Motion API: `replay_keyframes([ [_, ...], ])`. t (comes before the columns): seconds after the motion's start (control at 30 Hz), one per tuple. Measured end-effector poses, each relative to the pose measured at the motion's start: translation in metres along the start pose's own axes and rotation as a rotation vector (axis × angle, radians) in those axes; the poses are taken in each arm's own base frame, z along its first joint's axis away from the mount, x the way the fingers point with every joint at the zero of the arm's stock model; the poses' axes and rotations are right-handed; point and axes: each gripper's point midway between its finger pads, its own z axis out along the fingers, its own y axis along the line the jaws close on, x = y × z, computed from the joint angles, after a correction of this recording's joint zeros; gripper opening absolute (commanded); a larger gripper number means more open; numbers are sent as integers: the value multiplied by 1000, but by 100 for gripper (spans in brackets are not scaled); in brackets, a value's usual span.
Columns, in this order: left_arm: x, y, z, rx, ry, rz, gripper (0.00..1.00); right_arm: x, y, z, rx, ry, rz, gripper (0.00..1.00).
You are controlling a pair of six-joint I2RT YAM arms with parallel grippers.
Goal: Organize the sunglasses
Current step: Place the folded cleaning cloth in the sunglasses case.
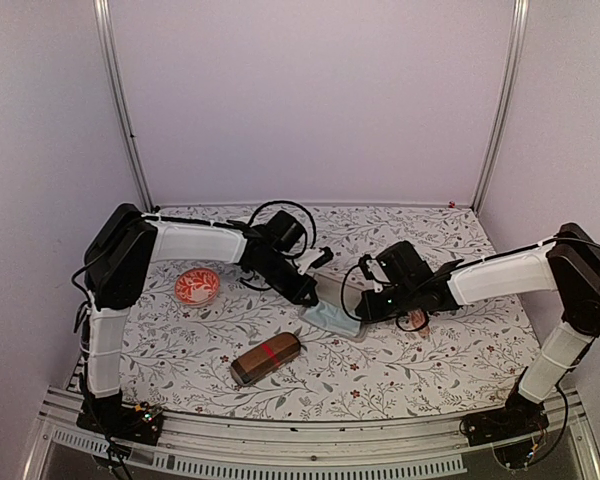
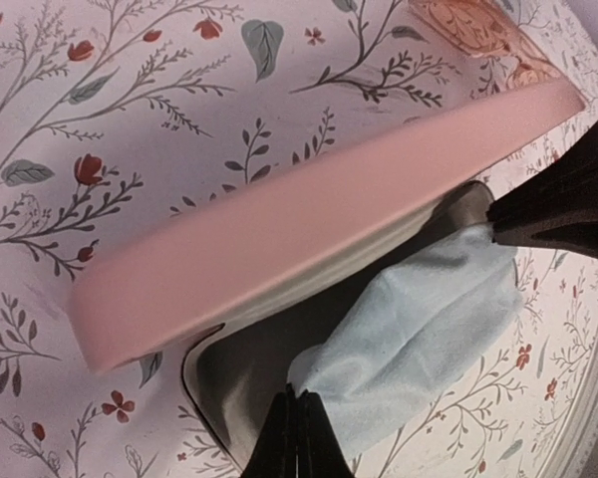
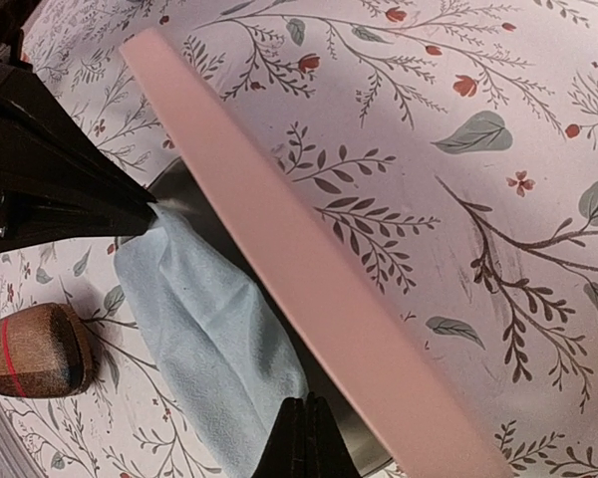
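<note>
The pinkish pair (image 2: pixel 478 28) sits on the desk (image 1: pixel 410 370) just past the open pink case (image 2: pixel 279 249), right by the right arm. Can't spot the black pair anywhere. There's a blue cloth (image 2: pixel 419 319) in the case, and both tools are clenched on it, left tool (image 2: pixel 299 433) at one edge and right tool (image 3: pixel 304 438) at the other. Looks to me like they're clearing the cloth out first. Next I'd guess they lift it clear together, then both let go of it. A brown case (image 1: pixel 266 359) and a red bowl (image 1: pixel 197 286) sit off to the side on the floral desk, with plain pale walls (image 1: pixel 310 100) around.
</note>
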Motion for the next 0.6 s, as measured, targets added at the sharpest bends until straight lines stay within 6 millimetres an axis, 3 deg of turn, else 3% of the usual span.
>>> replay_keyframes([
  [0.6, 1, 3, 4, -6, 7, -4, 0, 8, -9, 4, 39, 27, -12, 0],
])
